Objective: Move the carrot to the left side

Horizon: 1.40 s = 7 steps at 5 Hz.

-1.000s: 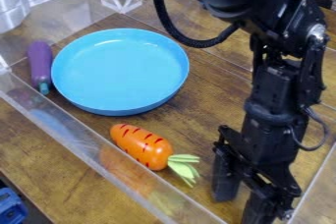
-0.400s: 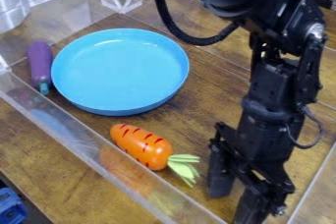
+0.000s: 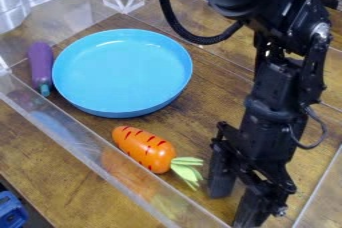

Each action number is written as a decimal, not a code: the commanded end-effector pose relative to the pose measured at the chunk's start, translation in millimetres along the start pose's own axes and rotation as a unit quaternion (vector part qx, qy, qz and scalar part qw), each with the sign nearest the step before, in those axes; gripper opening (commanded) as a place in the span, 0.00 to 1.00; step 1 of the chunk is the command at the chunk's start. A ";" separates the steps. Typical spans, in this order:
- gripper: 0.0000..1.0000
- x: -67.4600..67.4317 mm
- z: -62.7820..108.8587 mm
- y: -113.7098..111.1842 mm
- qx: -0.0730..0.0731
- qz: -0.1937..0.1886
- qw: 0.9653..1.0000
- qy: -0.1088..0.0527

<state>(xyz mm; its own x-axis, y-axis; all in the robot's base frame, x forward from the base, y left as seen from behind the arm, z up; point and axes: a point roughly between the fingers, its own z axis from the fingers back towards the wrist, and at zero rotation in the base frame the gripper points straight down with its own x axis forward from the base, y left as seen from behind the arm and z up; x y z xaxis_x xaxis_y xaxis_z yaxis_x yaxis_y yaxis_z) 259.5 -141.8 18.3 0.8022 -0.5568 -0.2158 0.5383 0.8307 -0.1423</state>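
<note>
Carrot [image 3: 144, 149] lies on the wood table [image 3: 83, 160], lower ctr of frame, tilted so its orange root pts upper left and pale green top [image 3: 189, 170] pts lower right, toward the hand [image 3: 241, 192]. Hand is at lower right, down by the table, just beside the leafy end; can't tell if it's touching. Can't tell if hand is spread or pressed together, dark parts blend. Black arm [image 3: 274, 62] comes down from top right w/ a loose cable loop [image 3: 174, 22].

Blue plate [image 3: 123, 72] sits upper left of ctr, purple eggplant [image 3: 42, 66] at far left beside it. Clear low wall [image 3: 100, 152] runs diag. along the near side; blue item [image 3: 11, 210] in bottom left corner.
</note>
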 end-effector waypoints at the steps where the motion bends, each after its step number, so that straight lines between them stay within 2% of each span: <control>1: 0.00 -1.0 5.7 14.3 0.003 0.008 1.000 -0.008; 7: 0.00 -2.8 7.5 21.8 0.011 -0.011 1.000 0.002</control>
<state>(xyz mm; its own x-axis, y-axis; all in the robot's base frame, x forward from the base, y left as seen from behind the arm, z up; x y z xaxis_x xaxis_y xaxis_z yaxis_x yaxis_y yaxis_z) 263.9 -130.4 18.5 0.7773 -0.5828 -0.2369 0.5692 0.8119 -0.1299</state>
